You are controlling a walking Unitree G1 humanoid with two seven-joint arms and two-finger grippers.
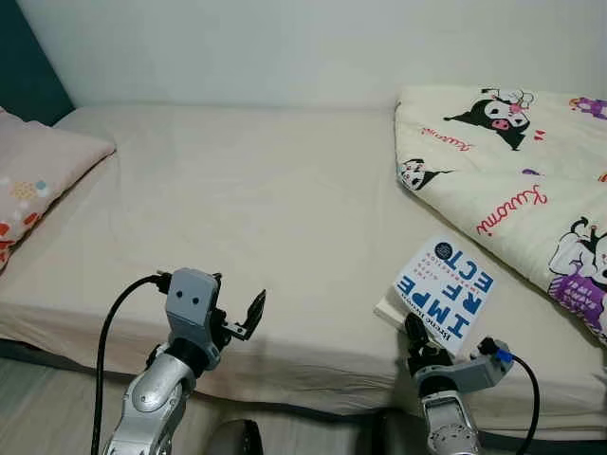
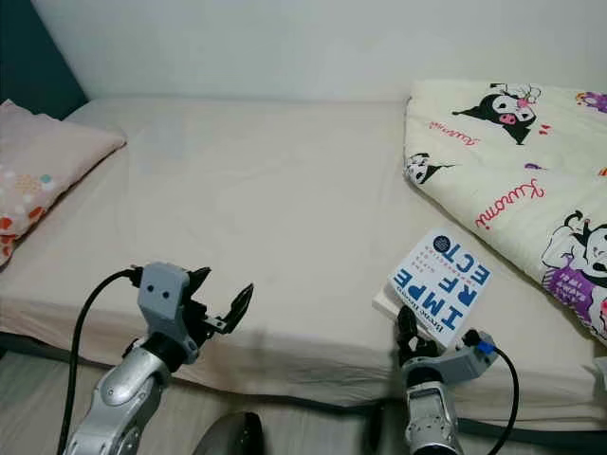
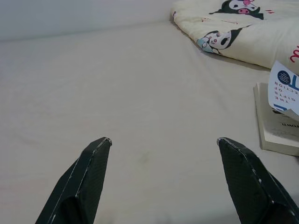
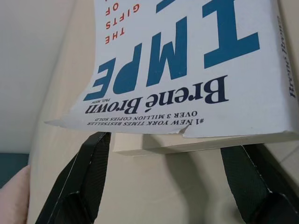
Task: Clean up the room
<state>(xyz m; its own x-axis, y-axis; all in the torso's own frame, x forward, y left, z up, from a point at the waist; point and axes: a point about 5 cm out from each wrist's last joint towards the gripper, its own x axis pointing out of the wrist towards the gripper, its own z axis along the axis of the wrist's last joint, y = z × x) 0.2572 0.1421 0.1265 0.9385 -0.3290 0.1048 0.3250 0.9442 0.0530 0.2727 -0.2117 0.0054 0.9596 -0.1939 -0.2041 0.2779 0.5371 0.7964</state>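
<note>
A paperback book (image 1: 446, 289) with a white cover and big blue letters lies near the front right edge of the bed (image 1: 266, 209). Its cover is lifted and curled up off the pages. My right gripper (image 1: 415, 334) is at the book's near edge and open. In the right wrist view its fingers (image 4: 88, 172) are spread wide under the raised cover (image 4: 187, 60), with the page block running on past the right one. My left gripper (image 1: 237, 308) hovers open over the bed's front edge, well left of the book, with nothing between its fingers (image 3: 91, 172). The left wrist view catches the book (image 3: 278, 116) off to one side.
A folded cream quilt (image 1: 512, 161) with cartoon prints covers the bed's right end, just behind the book. A pink patterned pillow (image 1: 38, 180) lies at the left end. The beige sheet between them is bare. A white wall runs behind the bed, and grey floor (image 1: 38, 408) shows below its front edge.
</note>
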